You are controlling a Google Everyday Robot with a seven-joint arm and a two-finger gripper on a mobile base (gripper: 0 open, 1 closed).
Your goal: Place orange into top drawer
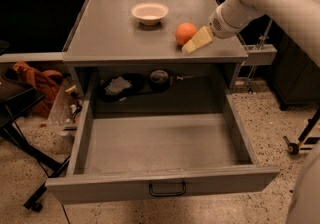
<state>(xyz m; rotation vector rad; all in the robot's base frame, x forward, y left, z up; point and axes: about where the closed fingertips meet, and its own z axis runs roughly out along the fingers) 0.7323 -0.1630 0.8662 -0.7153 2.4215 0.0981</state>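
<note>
The orange (pixel 185 33) sits on the grey cabinet top (pixel 110 33), right of centre. My gripper (pixel 196 41) has cream fingers and hangs just right of and in front of the orange, close to it or touching it. The white arm comes down from the upper right. The top drawer (pixel 160 143) is pulled wide open below, and I see nothing inside it. Its front panel carries a small dark wire handle (pixel 167 189).
A cream-white bowl (pixel 149 13) stands on the cabinet top behind and left of the orange. Dark items and paper (pixel 131 84) lie on the shelf behind the drawer. An orange cloth (pixel 36 79) and black stand legs (pixel 25 148) are at left.
</note>
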